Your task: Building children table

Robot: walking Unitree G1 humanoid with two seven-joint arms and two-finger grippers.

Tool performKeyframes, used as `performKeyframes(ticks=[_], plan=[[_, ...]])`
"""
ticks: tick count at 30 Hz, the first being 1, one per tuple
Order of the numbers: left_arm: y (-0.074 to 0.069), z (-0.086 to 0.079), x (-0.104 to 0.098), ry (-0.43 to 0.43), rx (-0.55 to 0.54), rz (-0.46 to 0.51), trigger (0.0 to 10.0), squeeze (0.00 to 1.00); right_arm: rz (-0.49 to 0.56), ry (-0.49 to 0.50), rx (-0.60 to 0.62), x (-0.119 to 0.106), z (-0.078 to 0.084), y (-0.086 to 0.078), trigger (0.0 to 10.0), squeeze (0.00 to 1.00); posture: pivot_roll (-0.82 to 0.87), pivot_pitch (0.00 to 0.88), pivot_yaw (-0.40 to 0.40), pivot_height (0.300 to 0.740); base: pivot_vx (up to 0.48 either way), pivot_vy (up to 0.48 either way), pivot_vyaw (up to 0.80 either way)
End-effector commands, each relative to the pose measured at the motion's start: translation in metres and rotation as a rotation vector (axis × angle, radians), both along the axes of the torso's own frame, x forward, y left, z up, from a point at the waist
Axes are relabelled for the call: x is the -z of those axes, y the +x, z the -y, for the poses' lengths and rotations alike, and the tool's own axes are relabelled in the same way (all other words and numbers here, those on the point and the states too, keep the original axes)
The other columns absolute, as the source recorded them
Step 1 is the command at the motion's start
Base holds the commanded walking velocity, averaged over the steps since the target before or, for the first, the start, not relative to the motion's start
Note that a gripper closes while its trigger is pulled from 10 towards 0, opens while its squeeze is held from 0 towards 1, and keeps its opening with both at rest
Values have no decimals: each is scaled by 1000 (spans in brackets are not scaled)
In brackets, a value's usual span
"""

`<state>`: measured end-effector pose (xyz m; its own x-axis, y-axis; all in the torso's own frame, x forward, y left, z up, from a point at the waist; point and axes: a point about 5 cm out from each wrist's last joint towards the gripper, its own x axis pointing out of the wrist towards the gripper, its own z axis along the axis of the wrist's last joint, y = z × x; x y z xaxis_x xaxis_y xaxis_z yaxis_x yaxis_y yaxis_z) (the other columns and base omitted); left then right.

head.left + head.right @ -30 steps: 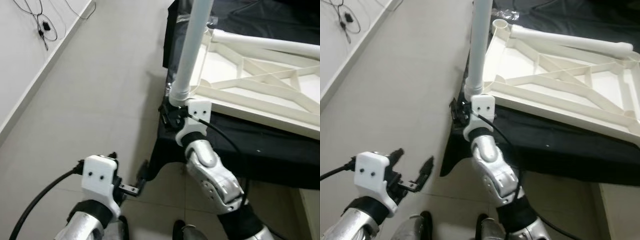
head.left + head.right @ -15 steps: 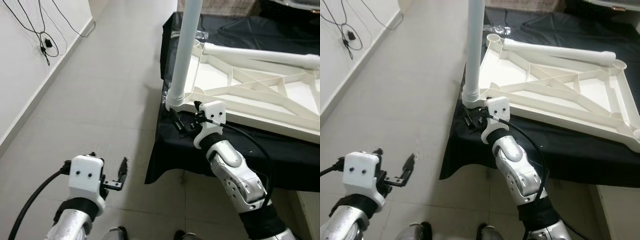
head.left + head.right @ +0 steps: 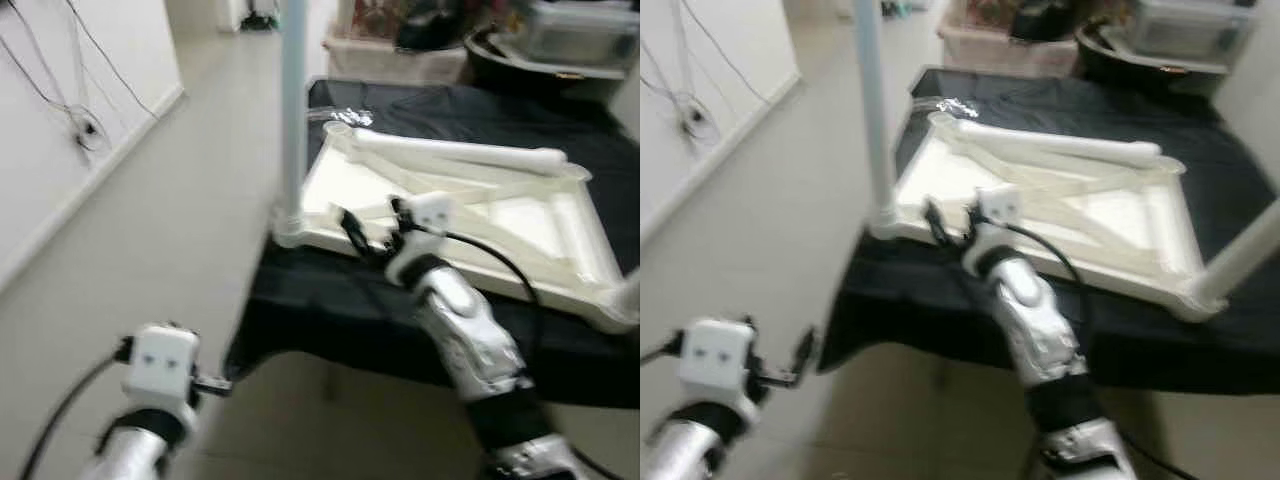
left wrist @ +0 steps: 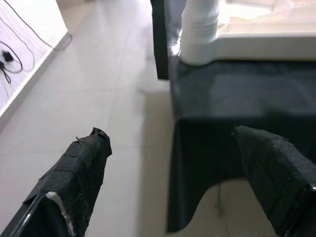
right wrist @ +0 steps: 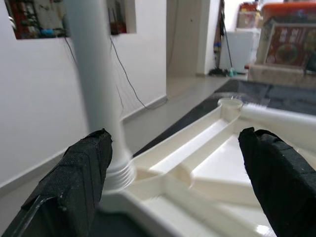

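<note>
Tabletop (image 3: 560, 215) just beyond spread right hand (image 3: 370, 232)

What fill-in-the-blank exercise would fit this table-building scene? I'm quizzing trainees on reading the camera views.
1. The white tabletop lies upside down on a ____ cloth.
2. One white leg stands ____ in the tabletop's near left corner.
3. The right gripper has its fingers ____.
4. The left gripper hangs over the ____.

Missing words: black; upright; open; floor
</note>
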<state>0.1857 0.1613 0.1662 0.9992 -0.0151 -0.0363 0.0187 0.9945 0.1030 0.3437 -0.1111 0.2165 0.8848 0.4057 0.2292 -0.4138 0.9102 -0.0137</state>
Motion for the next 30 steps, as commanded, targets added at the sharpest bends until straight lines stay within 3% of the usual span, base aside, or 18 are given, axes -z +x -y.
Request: performKeyframes(ticks=[1, 7, 9, 12, 15, 19, 20, 22, 26, 27, 30], plan=[[0, 0, 3, -16, -10, -9, 10000, 0, 9, -14, 1, -2, 6, 6, 10000, 0, 116, 167, -46, 740, 382, 0, 0], [2, -5, 0, -45, -58, 4, 10000, 0, 6, -16, -93, -18, 3, 24, 10000, 0, 117, 171, -44, 740, 0, 0, 0], [3, 1, 1, -55, -21, 4, 10000, 0, -51, -59, -153, -26, -2, 41, 10000, 0, 115, 172, -46, 740, 0, 0, 0], [2, 5, 2, -53, 2, 4, 10000, 0, -81, -79, -182, -33, -5, 50, 10000, 0, 111, 181, -44, 740, 0, 0, 0], [0, 14, 5, -57, 47, -10, 10000, 0, -219, -144, -295, -51, -12, 65, 10000, 0, 112, 191, -51, 740, 0, 0, 0], [-3, 18, 8, -73, 60, -23, 10000, 0, -286, -298, -365, -57, -11, 66, 10000, 0, 105, 200, -51, 740, 0, 0, 0], [-3, 18, 8, -73, 60, -23, 10000, 0, -286, -298, -365, -57, -11, 66, 10000, 0, 105, 200, -51, 740, 0, 0, 0], [-5, 23, 9, -90, 79, -32, 10000, 0, -316, -438, -485, -59, -11, 62, 10000, 0, 98, 210, -52, 740, 0, 0, 0], [-6, 24, 9, -95, 85, -35, 10000, 0, -328, -479, -526, -59, -11, 60, 10000, 0, 98, 210, -52, 740, 0, 0, 0], [-8, 28, 10, -101, 107, -49, 10000, 0, -368, -567, -600, -53, -19, 58, 10000, 0, 91, 229, -48, 740, 0, 0, 0], [-11, 31, 10, -107, 117, -57, 10000, 0, -392, -620, -640, -48, -30, 56, 10000, 0, 94, 245, -52, 740, 0, 0, 0]])
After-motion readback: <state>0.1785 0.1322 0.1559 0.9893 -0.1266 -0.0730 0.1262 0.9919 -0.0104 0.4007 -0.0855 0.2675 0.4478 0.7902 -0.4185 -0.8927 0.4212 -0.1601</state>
